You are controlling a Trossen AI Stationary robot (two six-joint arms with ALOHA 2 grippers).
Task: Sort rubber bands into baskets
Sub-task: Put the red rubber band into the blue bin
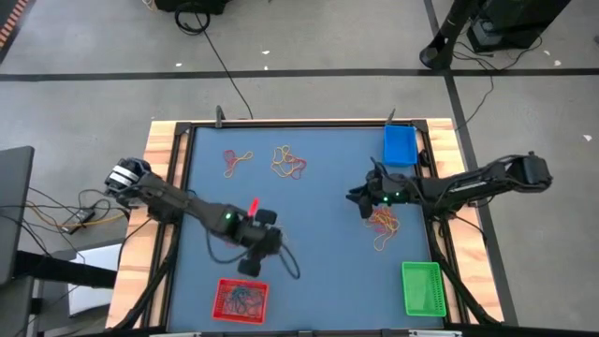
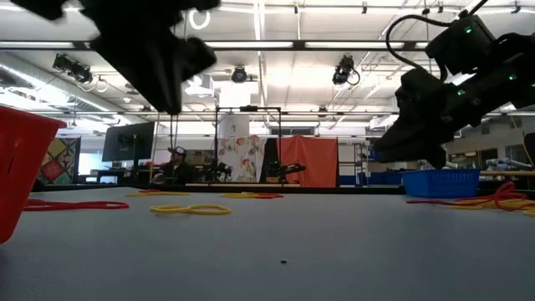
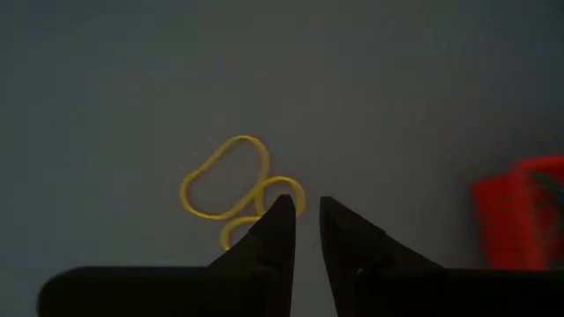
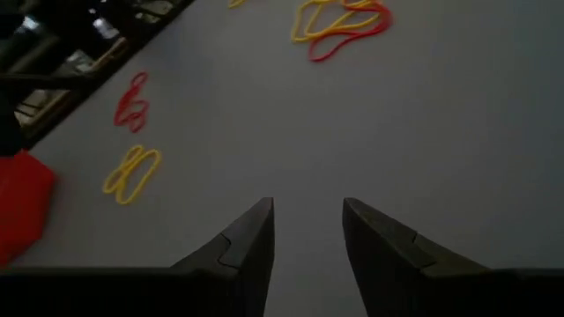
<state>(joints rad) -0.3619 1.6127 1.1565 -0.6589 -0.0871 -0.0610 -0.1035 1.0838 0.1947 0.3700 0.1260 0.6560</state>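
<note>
My left gripper [image 1: 251, 245] hangs above the blue mat, near the red basket [image 1: 241, 298], which holds several rubber bands. Its fingers [image 3: 304, 211] stand a narrow gap apart, with nothing between them, over a yellow rubber band [image 3: 231, 183] lying flat on the mat. My right gripper [image 1: 363, 200] is open and empty above the mat [image 4: 306, 211], beside a pile of yellow and red bands [image 1: 384, 225]. The blue basket [image 1: 400, 145] stands at the far right and the green basket [image 1: 421, 285] at the near right.
More bands lie on the mat: a red and yellow bunch [image 1: 236, 161] and a yellow and red bunch [image 1: 288, 162] near the far edge, and a red band [image 1: 253, 205] beside the left arm. A raised black frame [image 1: 167, 150] edges the mat.
</note>
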